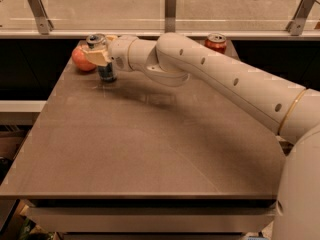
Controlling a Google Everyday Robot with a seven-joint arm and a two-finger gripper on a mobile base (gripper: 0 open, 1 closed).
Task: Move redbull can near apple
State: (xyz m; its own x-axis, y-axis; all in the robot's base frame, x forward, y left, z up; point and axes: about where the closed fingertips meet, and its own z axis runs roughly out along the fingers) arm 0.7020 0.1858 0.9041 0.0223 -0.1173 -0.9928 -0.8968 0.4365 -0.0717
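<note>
Redbull can [107, 74] stands upright near the far left corner of the bench [150, 149], just beside the apple [81, 60], and the gripper [100, 56] pinches its upper body. We judge the move nearly done, with only the release and the retreat left. We also see a red cola can [216, 42] at the far edge, and neither can's contents show
</note>
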